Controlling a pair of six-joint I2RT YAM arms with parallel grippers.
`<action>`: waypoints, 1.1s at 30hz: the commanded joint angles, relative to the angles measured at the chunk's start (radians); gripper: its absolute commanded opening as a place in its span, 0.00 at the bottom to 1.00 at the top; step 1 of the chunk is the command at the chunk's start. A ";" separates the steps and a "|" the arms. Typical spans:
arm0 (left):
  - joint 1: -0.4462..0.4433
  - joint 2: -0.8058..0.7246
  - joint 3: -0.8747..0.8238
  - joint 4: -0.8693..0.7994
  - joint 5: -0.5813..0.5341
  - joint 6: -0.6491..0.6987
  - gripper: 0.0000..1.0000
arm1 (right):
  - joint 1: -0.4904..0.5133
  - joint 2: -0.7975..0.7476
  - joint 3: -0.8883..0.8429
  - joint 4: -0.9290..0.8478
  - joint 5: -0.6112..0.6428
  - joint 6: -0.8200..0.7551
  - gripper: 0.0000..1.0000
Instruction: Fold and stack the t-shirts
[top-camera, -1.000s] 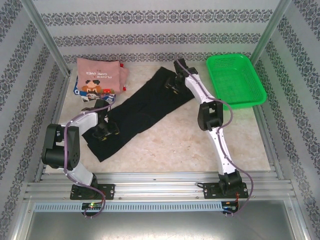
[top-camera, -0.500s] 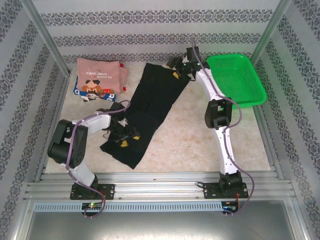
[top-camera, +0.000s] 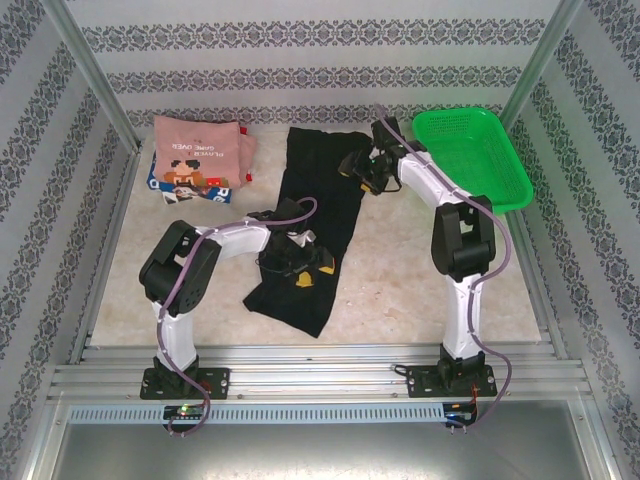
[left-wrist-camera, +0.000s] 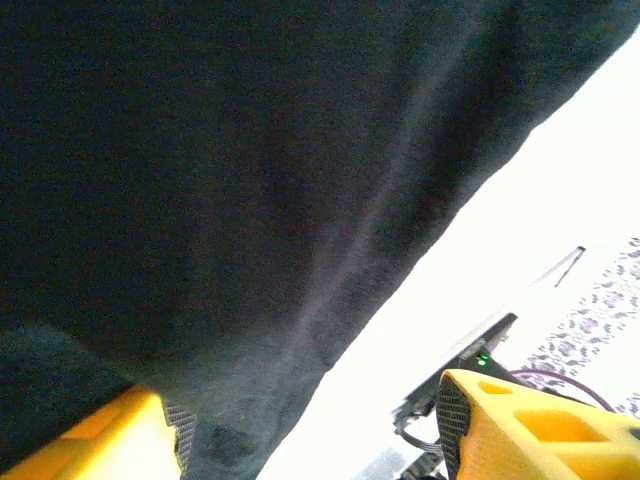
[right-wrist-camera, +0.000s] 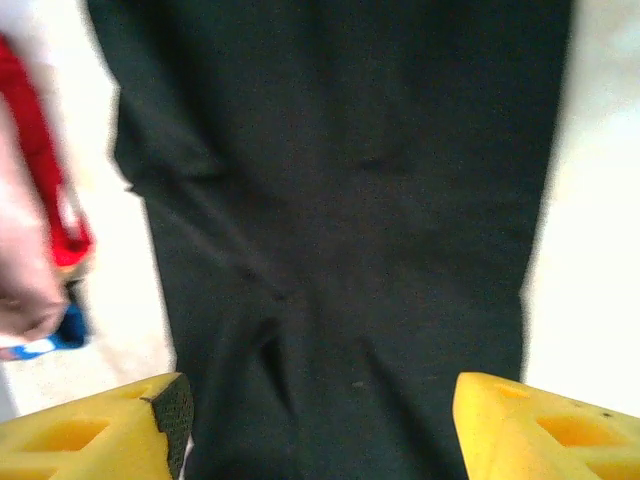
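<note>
Beige marbled worktop (top-camera: 385, 285) is boxed in by 3 walls (top-camera: 320, 60) papered in grey floral stripes, pretty evenly lit.

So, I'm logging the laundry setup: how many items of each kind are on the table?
T-shirts: 3 (black t-shirt, pink t-shirt, blue-and-white t-shirt)
Baskets: 1 (green basket)
Total: 4
</note>
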 joint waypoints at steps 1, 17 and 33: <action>0.011 -0.090 -0.024 0.095 0.057 -0.098 0.65 | -0.008 -0.048 -0.025 -0.043 0.042 -0.033 0.70; 0.196 -0.305 -0.145 -0.266 -0.350 0.226 0.62 | 0.070 -0.057 -0.122 0.052 0.031 -0.023 0.71; 0.196 -0.428 -0.511 -0.220 -0.400 0.084 0.61 | 0.106 0.257 0.159 -0.051 0.183 0.017 0.70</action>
